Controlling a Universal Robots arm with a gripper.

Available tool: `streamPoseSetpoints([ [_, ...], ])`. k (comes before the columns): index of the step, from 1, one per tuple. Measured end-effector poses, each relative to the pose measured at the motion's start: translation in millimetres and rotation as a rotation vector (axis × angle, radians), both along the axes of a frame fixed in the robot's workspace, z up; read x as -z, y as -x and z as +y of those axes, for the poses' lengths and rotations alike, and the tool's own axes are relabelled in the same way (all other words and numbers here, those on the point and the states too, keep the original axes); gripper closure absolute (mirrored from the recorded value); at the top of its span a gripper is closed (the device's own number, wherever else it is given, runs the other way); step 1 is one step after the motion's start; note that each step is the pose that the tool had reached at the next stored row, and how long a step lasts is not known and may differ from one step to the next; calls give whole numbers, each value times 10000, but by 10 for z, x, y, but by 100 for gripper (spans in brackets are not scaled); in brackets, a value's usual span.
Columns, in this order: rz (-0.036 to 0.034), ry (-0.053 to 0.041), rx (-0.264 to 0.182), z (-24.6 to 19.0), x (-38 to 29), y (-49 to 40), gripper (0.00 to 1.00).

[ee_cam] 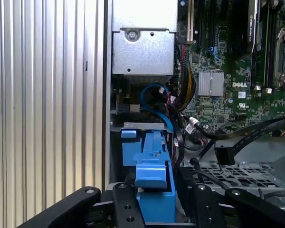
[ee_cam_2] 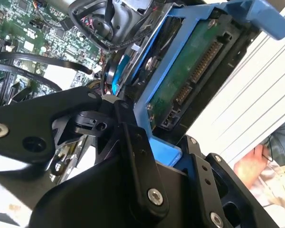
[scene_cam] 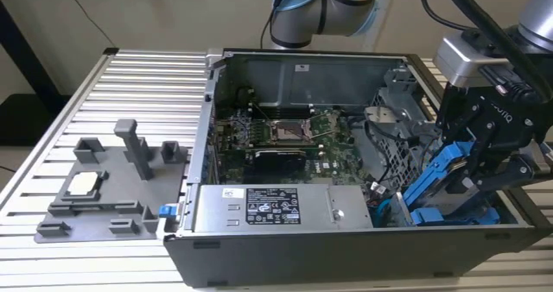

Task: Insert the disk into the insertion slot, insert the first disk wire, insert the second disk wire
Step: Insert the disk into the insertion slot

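The disk (scene_cam: 442, 175) sits in its bright blue carrier and hangs tilted over the front corner of the open computer case, at the exterior view's right. My gripper (scene_cam: 485, 168) is shut on it. In the second wrist view the disk's green circuit board (ee_cam_2: 190, 71) faces the camera, and black fingers (ee_cam_2: 133, 142) clamp the carrier's blue end. In the first wrist view the gripper (ee_cam: 164, 209) holds the blue carrier (ee_cam: 154, 183) just above the insertion slot (ee_cam: 133, 147), which has blue plastic in it. Loose beside the slot are a black wire with a plug (ee_cam: 225, 154) and a thin blue wire (ee_cam: 154, 102).
The case (scene_cam: 207, 143) holds a motherboard (scene_cam: 285, 133), a silver power supply (scene_cam: 268, 208) and a perforated metal cage (scene_cam: 393, 143). A grey fixture plate (scene_cam: 103, 182) lies on the slatted table (scene_cam: 147, 85). A person's hand (ee_cam_2: 251, 166) is beyond the table edge.
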State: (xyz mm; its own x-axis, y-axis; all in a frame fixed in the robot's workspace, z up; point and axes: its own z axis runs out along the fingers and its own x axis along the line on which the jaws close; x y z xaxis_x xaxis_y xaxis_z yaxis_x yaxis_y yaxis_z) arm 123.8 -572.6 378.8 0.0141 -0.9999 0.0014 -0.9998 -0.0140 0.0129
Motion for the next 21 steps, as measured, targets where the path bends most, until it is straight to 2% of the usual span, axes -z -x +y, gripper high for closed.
streamPoseSetpoints([
  [2, -1, 0, 0, 0, 0, 0, 55],
  [4, 0, 0, 0, 0, 0, 0, 68],
  [9, -3, -16, 0, 1, -1, 0, 68],
  [12, -18, -218, 2, 10, -1, 2, 68],
  [13, -20, -246, 1, 11, 0, 2, 68],
  [19, -29, -267, -2, 12, 1, 1, 67],
  [20, -30, -267, -2, 12, 0, 1, 60],
  [21, -30, -269, -1, 11, -2, 1, 60],
])
